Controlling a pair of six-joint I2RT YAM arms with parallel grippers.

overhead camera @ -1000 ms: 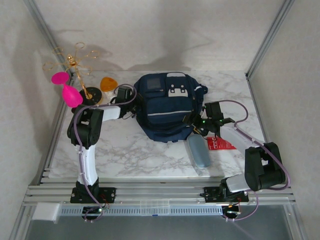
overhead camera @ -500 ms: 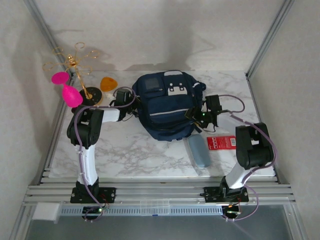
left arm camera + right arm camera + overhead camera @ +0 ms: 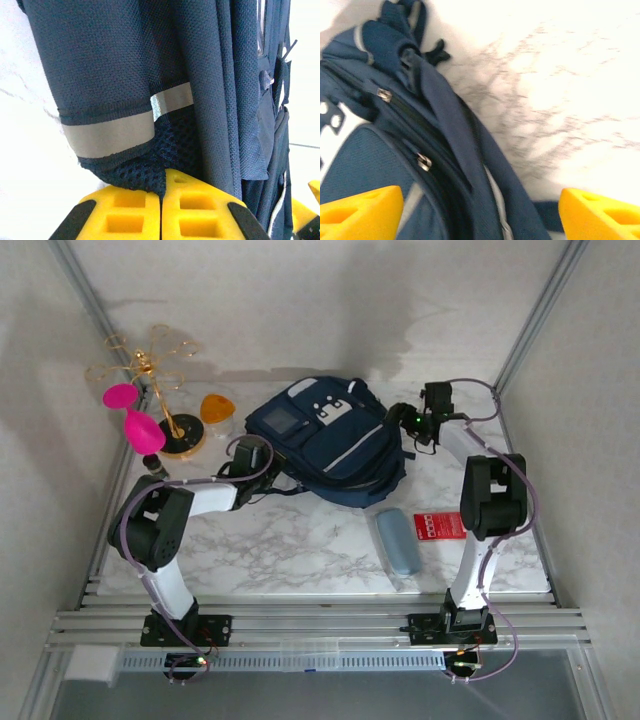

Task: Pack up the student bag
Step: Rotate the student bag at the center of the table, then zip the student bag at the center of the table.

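The student bag (image 3: 330,445) is a navy backpack lying slanted in the middle of the marble table, its white buckle patch (image 3: 328,408) facing up. My left gripper (image 3: 270,476) is at the bag's near-left corner. In the left wrist view its yellow fingers (image 3: 130,210) are shut on the student bag's (image 3: 115,65) dark mesh fabric, just below a grey reflective band. My right gripper (image 3: 402,418) is at the bag's far-right end. Its jaws (image 3: 480,215) stand wide open over the zips and a strap of the student bag (image 3: 370,160), gripping nothing.
A gold wire stand (image 3: 160,390) with pink glasses (image 3: 143,430) stands at the back left, next to an orange piece (image 3: 216,407) and a small dark bottle (image 3: 152,467). A grey-blue case (image 3: 399,540) and a red packet (image 3: 441,526) lie near the right front.
The left gripper has shut on the bag's corner and the bag has swung round to a slant. The right arm has moved to the back right, its jaws wider.
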